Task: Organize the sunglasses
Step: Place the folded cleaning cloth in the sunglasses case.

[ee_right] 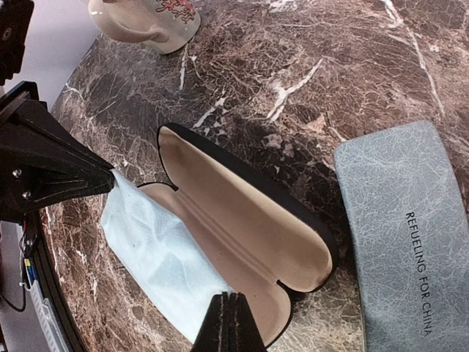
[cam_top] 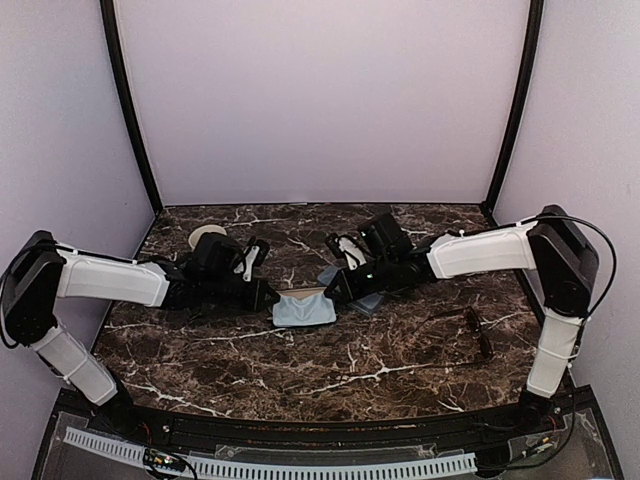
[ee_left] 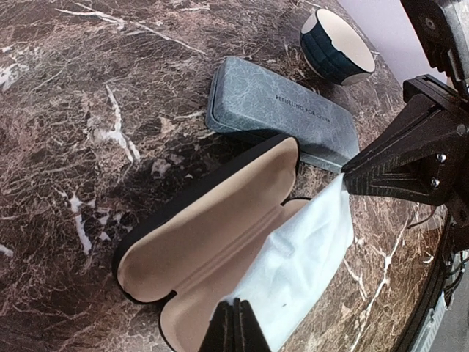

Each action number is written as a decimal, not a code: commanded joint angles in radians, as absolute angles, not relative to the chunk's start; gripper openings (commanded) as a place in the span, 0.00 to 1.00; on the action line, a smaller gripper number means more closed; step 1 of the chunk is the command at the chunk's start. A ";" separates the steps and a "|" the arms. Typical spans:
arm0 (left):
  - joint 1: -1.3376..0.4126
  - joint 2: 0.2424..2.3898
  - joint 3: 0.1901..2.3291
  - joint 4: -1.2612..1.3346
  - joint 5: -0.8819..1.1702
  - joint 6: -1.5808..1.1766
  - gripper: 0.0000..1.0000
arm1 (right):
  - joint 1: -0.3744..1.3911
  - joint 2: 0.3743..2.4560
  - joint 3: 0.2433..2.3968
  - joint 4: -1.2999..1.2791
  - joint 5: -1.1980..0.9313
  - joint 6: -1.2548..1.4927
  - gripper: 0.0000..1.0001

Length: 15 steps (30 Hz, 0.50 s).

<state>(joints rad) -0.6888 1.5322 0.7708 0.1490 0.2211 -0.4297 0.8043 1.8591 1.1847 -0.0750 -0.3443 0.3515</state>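
One pair of sunglasses, thin and dark, lies on the marble at the right, apart from both arms. Mid-table, a pale blue cloth is stretched between my two grippers. My left gripper is shut on one corner of the cloth. At the opposite corner of the cloth my right gripper is shut too. The cloth hangs over the open black case, whose beige lining holds no glasses. The blue-grey case lies shut just behind it.
A cream mug stands at the back left. A dark ribbed bowl sits beyond the blue-grey case. Purple walls enclose the marble table on three sides.
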 commanded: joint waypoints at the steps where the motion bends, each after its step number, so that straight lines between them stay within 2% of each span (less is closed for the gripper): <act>1: -0.678 1.543 0.802 0.140 0.222 -0.427 0.00 | 0.793 1.886 1.224 -0.071 -0.351 0.338 0.00; 15: -0.663 1.597 0.827 0.137 0.237 -0.425 0.00 | 0.785 1.931 1.263 -0.100 -0.359 0.326 0.00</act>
